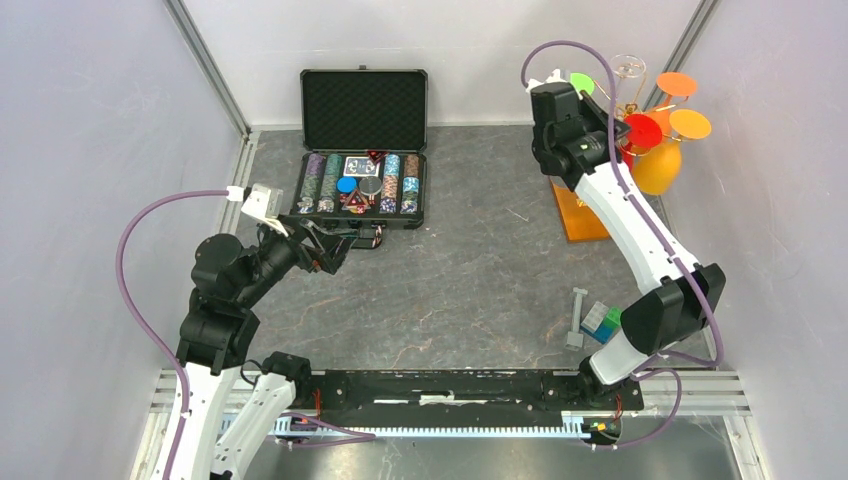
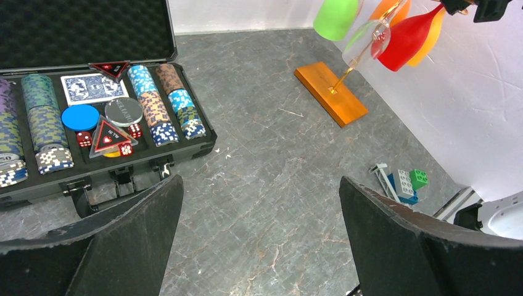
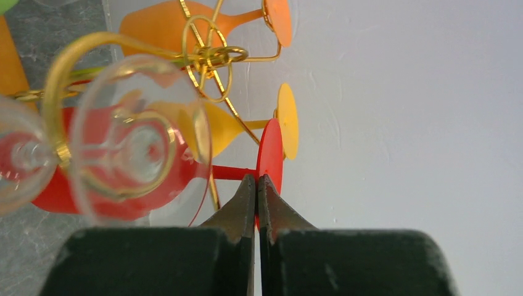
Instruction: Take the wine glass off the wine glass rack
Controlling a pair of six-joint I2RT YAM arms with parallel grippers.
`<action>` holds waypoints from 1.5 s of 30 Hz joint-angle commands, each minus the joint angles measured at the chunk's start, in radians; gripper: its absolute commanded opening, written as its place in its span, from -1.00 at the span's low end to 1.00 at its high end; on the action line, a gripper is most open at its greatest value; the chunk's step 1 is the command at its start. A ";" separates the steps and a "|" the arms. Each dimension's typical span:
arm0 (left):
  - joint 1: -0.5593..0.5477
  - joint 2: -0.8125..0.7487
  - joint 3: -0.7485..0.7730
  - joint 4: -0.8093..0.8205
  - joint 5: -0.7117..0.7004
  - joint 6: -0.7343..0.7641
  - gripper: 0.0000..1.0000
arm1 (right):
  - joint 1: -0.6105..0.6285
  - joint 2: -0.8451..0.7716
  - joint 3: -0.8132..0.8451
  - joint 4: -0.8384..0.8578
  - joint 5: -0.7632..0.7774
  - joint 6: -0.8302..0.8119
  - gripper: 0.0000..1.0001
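The step in hand is, by my reading, lifting the red glass off the rack: the right gripper [image 3: 257,180] is up at the rack [image 2: 330,92], which stands at the far right of the table [image 1: 480,270] by the wall, and its fingers are pressed together to a thin slit right where the stem of the red glass [image 3: 270,151] meets its foot. The foot's edge appears to run down into that slit, so I judge them pinched on its rim, though the wrist view does not make this certain. The red glass is held by the right gripper, its foot already off the gold wire, with a clear glass [image 3: 139,139] crowding just beside its bowl, a yellow glass [image 3: 287,120] close behind, and an orange glass [image 3: 185,28] and a green glass [image 2: 336,17] on other arms. The left gripper [image 2: 260,185] hovers well away, near the open case [image 1: 365,110], its fingers spread wide and holding nothing. The next move likely calls for drawing the glass clear of the rack, and slowly. A thin rim is a poor hold and could slip. The clear glass could be knocked. The wire stand looks light enough to tip or drag on its wooden base if the foot snags.
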 commanded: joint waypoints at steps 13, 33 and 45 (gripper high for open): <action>-0.003 0.001 0.007 0.039 -0.003 0.036 1.00 | -0.067 -0.077 0.036 0.069 0.062 0.048 -1.00; -0.002 0.009 0.009 0.050 -0.006 -0.061 1.00 | -0.028 -0.429 -0.269 -0.052 -0.095 0.249 -1.00; -0.003 0.067 -0.017 0.171 0.226 -0.160 1.00 | 0.010 -0.654 -0.165 -0.151 -0.688 0.402 -1.00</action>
